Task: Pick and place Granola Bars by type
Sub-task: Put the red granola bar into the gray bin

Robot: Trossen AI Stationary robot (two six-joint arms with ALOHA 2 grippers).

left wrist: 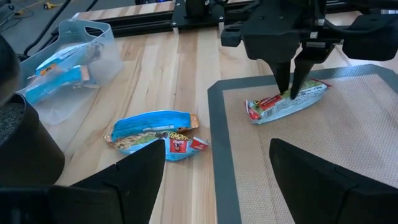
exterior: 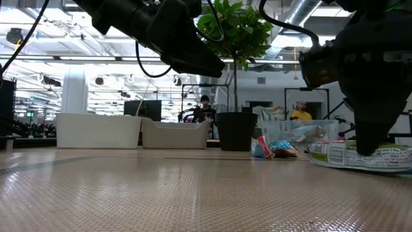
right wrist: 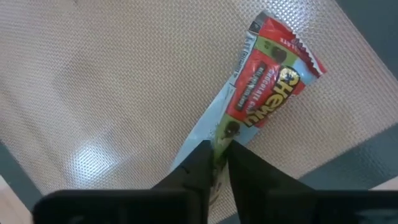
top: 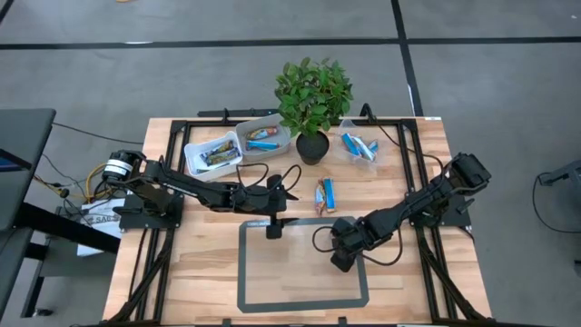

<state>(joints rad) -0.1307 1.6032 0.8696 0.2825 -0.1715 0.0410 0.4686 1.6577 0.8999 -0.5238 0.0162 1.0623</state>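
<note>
On the mat [top: 272, 272], toward its 3 o'clock edge: right gripper [right wrist: 219, 152] pinched onto the middle of a red-and-green granola bar [right wrist: 264, 102], long axis running 1 to 7 o'clock in the right wrist view, lying flat. Left gripper [left wrist: 214, 168] spread apart, hovering at the mat's 12 o'clock edge near two blue bars [top: 325, 192].

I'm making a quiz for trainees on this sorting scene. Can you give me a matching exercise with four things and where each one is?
Things:
1. red Chewy bar
2. potted plant
3. two loose bars
4. left end effector

Places:
A. bare wood just beyond the mat
B. at the mat's far edge, open
C. on the mat, pinched by the right end effector
D. between the tubs at the table's far side

Pairs: 1-C, 2-D, 3-A, 4-B
</note>
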